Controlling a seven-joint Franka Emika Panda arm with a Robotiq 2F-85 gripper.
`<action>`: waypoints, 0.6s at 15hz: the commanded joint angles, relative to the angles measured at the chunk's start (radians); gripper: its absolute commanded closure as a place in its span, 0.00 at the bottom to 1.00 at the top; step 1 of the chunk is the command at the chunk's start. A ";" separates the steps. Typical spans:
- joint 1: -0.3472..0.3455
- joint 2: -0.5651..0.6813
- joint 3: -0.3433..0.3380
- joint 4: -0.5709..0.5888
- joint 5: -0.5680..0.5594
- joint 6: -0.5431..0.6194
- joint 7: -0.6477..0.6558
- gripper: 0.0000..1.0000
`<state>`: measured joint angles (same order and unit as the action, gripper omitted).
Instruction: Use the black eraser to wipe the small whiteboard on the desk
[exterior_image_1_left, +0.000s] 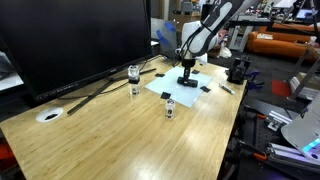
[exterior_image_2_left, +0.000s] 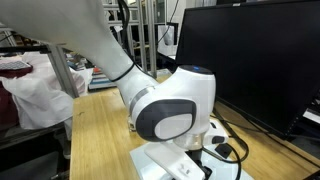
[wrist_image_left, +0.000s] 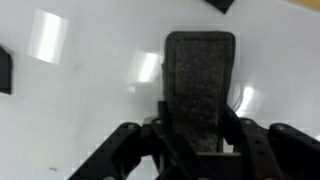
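The black eraser (wrist_image_left: 200, 70) is a dark felt-faced block held between my gripper's (wrist_image_left: 198, 128) two fingers. It rests on the small whiteboard (wrist_image_left: 80, 110), which fills the wrist view. In an exterior view my gripper (exterior_image_1_left: 186, 78) points straight down onto the whiteboard (exterior_image_1_left: 172, 90), which lies on the light wooden desk (exterior_image_1_left: 120, 135) near its far end. In an exterior view my arm's joint hides most of the board (exterior_image_2_left: 158, 165); the eraser is not visible there.
Two black square pieces (exterior_image_1_left: 160, 77) (exterior_image_1_left: 205, 89) sit at the board's edges and show in the wrist view (wrist_image_left: 5, 70) (wrist_image_left: 222, 4). Two small jars (exterior_image_1_left: 134, 78) (exterior_image_1_left: 170, 108) stand nearby. A round white disc (exterior_image_1_left: 48, 115) and a large monitor (exterior_image_1_left: 70, 40) are on the desk.
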<state>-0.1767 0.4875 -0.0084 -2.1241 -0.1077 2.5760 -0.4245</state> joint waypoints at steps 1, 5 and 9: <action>0.008 0.088 0.044 0.069 -0.009 -0.035 -0.062 0.74; -0.006 0.083 0.119 0.068 0.016 -0.055 -0.200 0.74; 0.005 0.065 0.150 0.042 0.015 -0.052 -0.276 0.74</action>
<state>-0.1644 0.5098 0.1063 -2.0747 -0.1187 2.5146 -0.6246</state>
